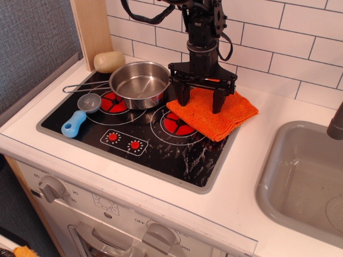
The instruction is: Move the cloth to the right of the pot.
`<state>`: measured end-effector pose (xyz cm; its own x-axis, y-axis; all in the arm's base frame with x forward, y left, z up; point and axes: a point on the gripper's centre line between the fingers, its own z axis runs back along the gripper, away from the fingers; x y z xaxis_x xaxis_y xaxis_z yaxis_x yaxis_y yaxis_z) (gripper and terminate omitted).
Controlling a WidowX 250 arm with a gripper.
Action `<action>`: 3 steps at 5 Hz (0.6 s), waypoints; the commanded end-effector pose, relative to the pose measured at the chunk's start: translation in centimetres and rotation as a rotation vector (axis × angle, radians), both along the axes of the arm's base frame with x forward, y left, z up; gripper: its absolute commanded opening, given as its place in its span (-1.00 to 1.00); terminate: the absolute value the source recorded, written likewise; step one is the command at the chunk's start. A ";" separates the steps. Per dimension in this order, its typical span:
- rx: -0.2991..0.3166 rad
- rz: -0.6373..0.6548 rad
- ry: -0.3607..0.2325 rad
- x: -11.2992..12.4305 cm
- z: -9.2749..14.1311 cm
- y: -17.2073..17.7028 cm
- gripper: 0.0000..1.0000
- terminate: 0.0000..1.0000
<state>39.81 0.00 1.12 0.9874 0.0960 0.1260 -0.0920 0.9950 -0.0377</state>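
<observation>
Nearest, left of the pot (140, 83), a blue-handled scoop (80, 114) lies on the black hob (134, 140). The orange cloth (215, 114) lies just right of the pot, over the hob's right rear corner. The gripper (201, 100) stands on the cloth, jaws spread wide, fingertips touching the fabric.

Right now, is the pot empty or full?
Empty. The pot sits upright on the stove, and its bare shiny bottom shows, with nothing inside.
</observation>
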 end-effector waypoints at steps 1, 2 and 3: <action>0.022 -0.056 -0.037 1.3 7.0 -2.1 1.00 -1.00; 0.017 -0.057 -0.031 1.3 9.4 -1.9 1.00 -1.00; 0.018 -0.065 -0.013 0.5 9.6 -1.6 1.00 -1.00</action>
<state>39.91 -2.12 7.41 0.9981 0.0210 0.0574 -0.0203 0.9997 -0.0140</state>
